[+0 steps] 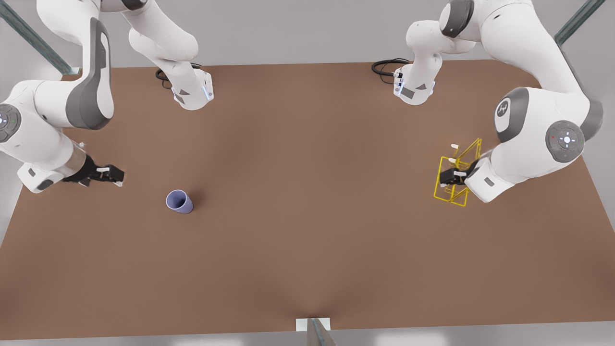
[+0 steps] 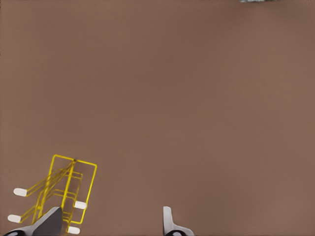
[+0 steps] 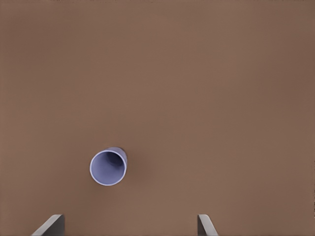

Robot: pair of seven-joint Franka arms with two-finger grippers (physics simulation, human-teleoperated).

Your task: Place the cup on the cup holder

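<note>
The brown worktop (image 1: 307,192) lies bare through its middle, with wide room between the two sides. The cup (image 1: 179,201), a smooth lavender-blue tapered one, stands upright, mouth up, toward the front view's left edge. The right claw (image 1: 111,175) hovers near it, fingers spread wide and empty. The cup holder (image 1: 457,177), a yellow wire frame with white-tipped pegs, sits by the opposite edge, the left claw (image 1: 449,177) over it, open, gripping nothing.

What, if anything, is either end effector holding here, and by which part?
Nothing is held. The right end effector is open beside the cup, apart from it; the left end effector is open at the cup holder, gripping none of its wires.
</note>
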